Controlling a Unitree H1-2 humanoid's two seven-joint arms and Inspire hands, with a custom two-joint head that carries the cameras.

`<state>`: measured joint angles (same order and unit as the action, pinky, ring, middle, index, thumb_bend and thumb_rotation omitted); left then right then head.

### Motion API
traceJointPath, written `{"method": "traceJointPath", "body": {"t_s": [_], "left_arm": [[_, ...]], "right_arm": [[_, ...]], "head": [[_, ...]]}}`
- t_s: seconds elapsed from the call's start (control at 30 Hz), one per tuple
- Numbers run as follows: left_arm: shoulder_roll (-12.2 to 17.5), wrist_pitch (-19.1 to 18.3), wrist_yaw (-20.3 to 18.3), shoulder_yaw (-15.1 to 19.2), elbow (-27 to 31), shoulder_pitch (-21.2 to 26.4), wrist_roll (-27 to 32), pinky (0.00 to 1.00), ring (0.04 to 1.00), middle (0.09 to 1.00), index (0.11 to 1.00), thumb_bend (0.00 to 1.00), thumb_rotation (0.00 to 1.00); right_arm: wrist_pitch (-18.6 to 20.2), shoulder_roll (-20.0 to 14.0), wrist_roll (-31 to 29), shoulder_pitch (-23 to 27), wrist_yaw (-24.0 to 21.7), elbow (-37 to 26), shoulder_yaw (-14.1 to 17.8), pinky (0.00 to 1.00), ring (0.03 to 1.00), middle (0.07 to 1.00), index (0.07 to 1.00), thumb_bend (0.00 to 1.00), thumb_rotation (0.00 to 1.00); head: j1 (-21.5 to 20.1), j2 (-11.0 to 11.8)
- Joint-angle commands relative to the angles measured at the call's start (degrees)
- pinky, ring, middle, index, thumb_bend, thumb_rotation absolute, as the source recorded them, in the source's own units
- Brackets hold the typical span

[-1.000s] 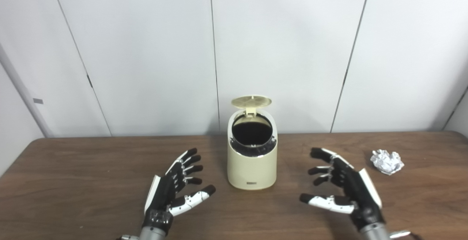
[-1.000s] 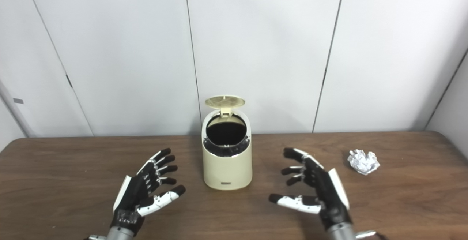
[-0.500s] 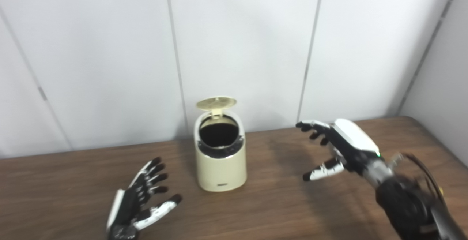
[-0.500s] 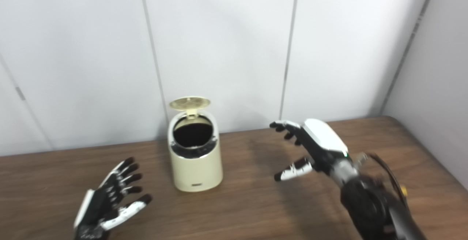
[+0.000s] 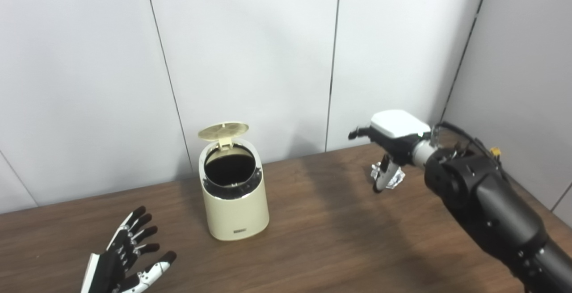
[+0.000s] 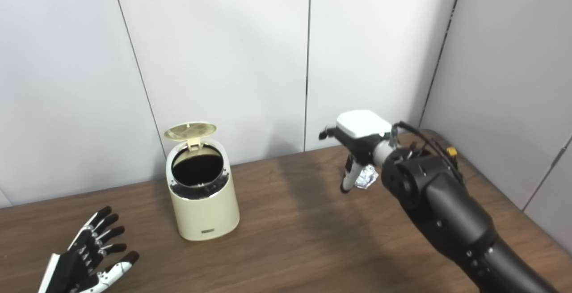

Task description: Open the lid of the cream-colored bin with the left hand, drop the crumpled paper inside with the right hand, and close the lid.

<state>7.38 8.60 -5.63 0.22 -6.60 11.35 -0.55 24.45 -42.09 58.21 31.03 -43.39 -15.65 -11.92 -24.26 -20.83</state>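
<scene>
The cream-colored bin [image 5: 234, 194] stands left of centre on the brown surface [image 5: 321, 248], w/ its lid [image 5: 223, 130] tipped up and back on the far-side hinge, so the dark mouth faces up and toward the near side, i.e. the opening step looks done and the way in is clear. That prob. explains the left hand [image 5: 120, 268]: it sits low at the near left corner, well apart from the bin, fingers spread and holding nothing, out of the way until the lid needs shutting. The right hand [image 5: 389, 150] is reaching out over the far right part of the surface, white back plate up, fingers still stretched out to the left above the crumpled paper [image 6: 366, 177], a shiny foil-looking ball. From where I stand the thumb hangs in front of the ball and the fingers point left above it, so the hand hasn't clamped on it or cupped around it yet; the ball seems to be on the surface. The palm-down approach makes sense for a light, springy wad: cage it from above, then carry it left over the open mouth. The bin is well apart from the paper, so there's a fair sideways carry to come.
</scene>
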Motion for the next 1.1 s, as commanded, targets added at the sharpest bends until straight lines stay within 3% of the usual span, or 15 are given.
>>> {"method": "traceJointPath", "body": {"t_s": [0.0,0.33,0.53,0.67,0.87,1.07], "left_arm": [[0.8,3.1,0.6,0.3,0.5,2.5,-0.9,0.73,0.832,0.891,0.962,0.56,0.00],[0.9,3.6,0.6,0.6,1.1,2.5,-0.6,0.75,0.850,0.904,0.967,0.53,0.00],[0.9,3.2,0.6,0.5,2.0,2.3,-0.8,0.76,0.854,0.908,0.969,0.52,0.00],[0.8,2.7,0.5,0.5,2.8,2.1,-0.6,0.77,0.855,0.905,0.973,0.51,0.00],[0.4,1.4,0.9,0.4,4.2,1.8,-1.2,0.74,0.841,0.893,0.961,0.52,0.00],[0.3,-0.4,0.6,0.1,5.8,1.6,-1.3,0.72,0.837,0.891,0.940,0.51,0.00]], "right_arm": [[-0.2,-2.2,2.7,3.1,-1.1,1.0,0.5,0.58,0.770,0.875,0.830,0.90,0.12],[-1.8,-1.6,1.1,5.5,-0.1,10.7,0.8,0.60,0.806,0.875,0.808,0.86,0.12],[-2.4,-0.8,2.0,6.2,2.4,15.8,-0.3,0.68,0.812,0.861,0.812,0.85,0.10],[-1.8,0.0,1.5,6.9,3.9,19.0,-0.4,0.66,0.817,0.867,0.827,0.85,0.09],[-2.2,2.1,-2.0,7.5,9.8,24.9,1.2,0.61,0.818,0.890,0.832,0.84,0.06],[-2.0,3.1,-3.9,8.1,13.3,30.0,0.5,0.64,0.843,0.900,0.824,0.84,0.07]], "head": [[-0.3,0.1],[-1.3,0.2],[-1.0,0.2],[-0.8,-0.1],[-0.4,-0.5],[0.0,-0.6]]}}
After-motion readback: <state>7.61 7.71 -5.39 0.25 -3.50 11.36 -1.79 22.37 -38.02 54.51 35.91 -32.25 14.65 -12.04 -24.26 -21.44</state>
